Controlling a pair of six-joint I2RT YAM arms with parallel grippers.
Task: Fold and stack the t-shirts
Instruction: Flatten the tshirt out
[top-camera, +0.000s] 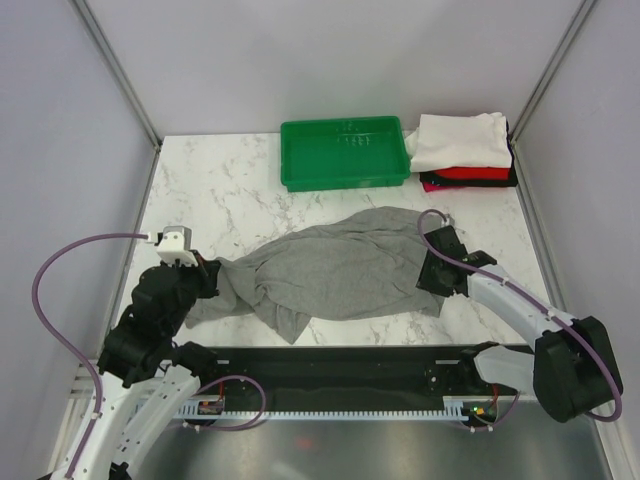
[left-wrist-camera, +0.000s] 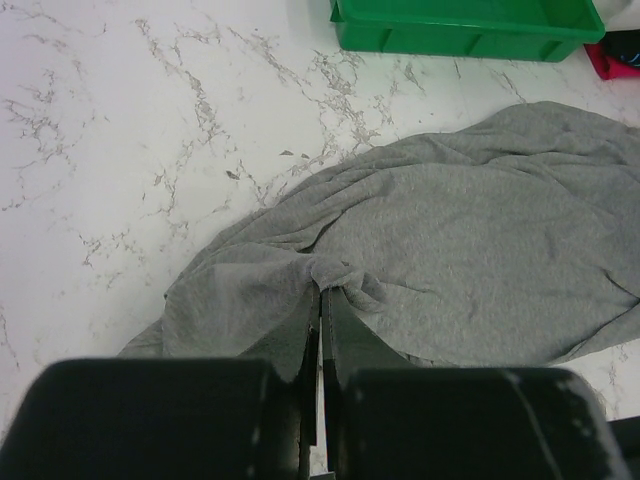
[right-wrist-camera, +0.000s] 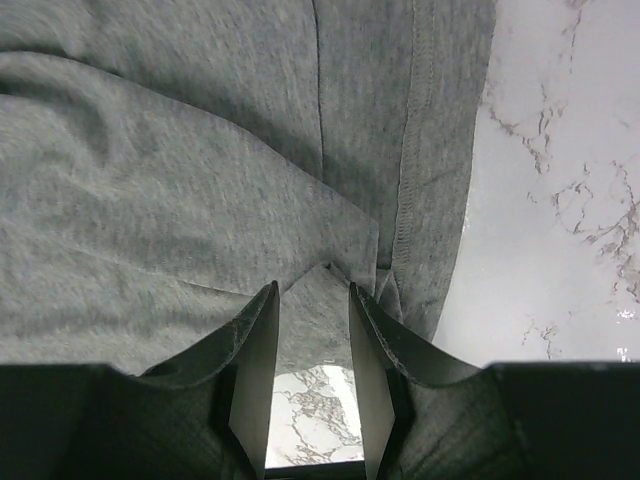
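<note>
**Q:** What do we read first in this figure?

**A:** The marble table (top-camera: 220, 190), then the grey shirt (top-camera: 340, 265), crumpled between our two pincers. Far beyond the right pincer (right-wrist-camera: 312, 295) sits the folded stack (top-camera: 465, 150), with the green tray (top-camera: 345, 150) beside it.

**Q:** How do the pincers stand?

**A:** The left pincer (left-wrist-camera: 320, 295) is closed on a bunched fold at the shirt's end nearest it. The right pincer's jaws are narrowly apart. The hem (right-wrist-camera: 410, 200) lies at their tips, unclamped as far as we judge.

**Q:** How do we do the spreading well?

**A:** We judge that the right pincer should close on the hem alone, a single layer. Then both should draw apart, low and level, until the cloth lies flat.
</note>
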